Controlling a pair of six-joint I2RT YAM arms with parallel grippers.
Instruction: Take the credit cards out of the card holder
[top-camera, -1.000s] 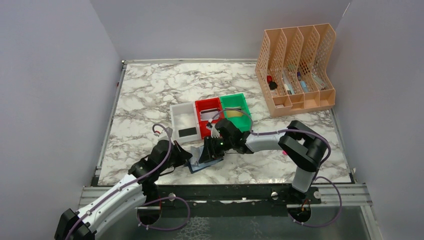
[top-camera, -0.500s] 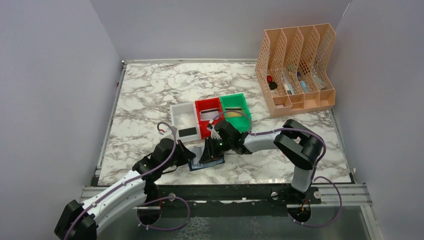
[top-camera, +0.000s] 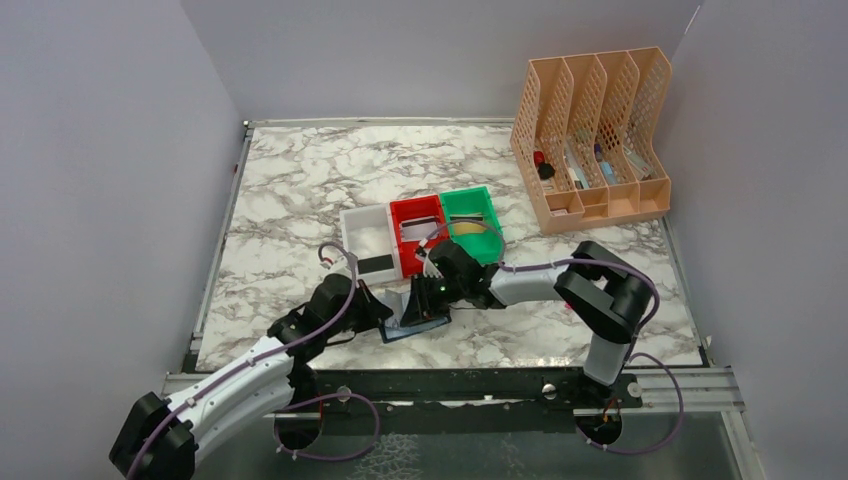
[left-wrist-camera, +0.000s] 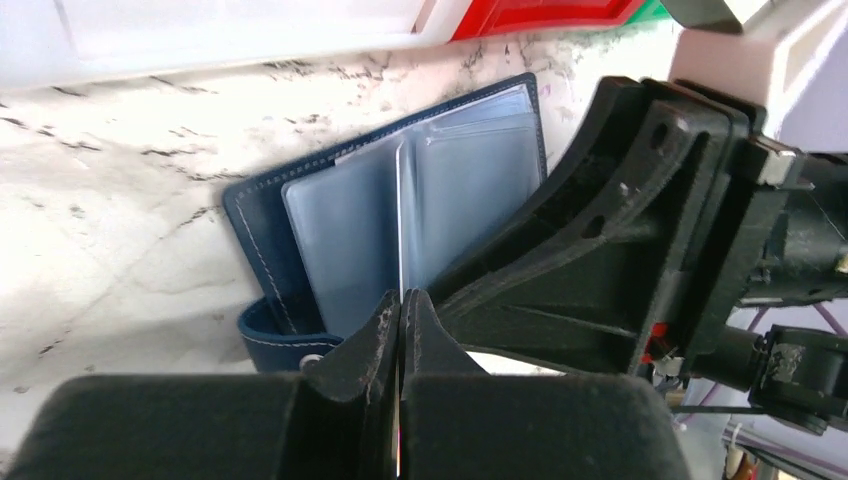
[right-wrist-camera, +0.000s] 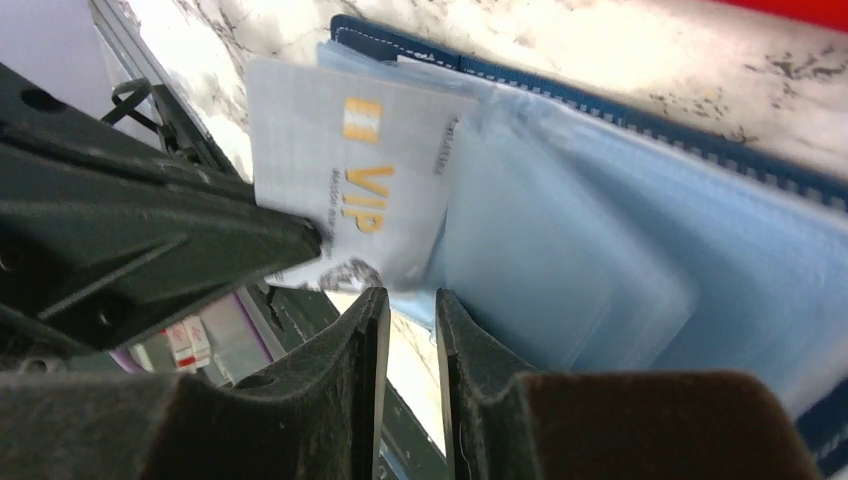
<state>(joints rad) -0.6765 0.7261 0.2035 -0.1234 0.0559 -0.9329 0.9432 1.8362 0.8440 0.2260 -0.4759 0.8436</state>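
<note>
You're working in a robotics lab cell, not a home or office. Plain grey panels box in a marble-patterned counter on the left, far and right sides. The left arm and right arm are bolted to a metal rail along the near edge, with cables looping off them. A peach file rack stands far right, and three small bins sit mid-counter.

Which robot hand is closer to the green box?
Right. The right gripper is just in front of the green bin, over the card holder; the left gripper sits farther away, at the holder's left side.
</note>
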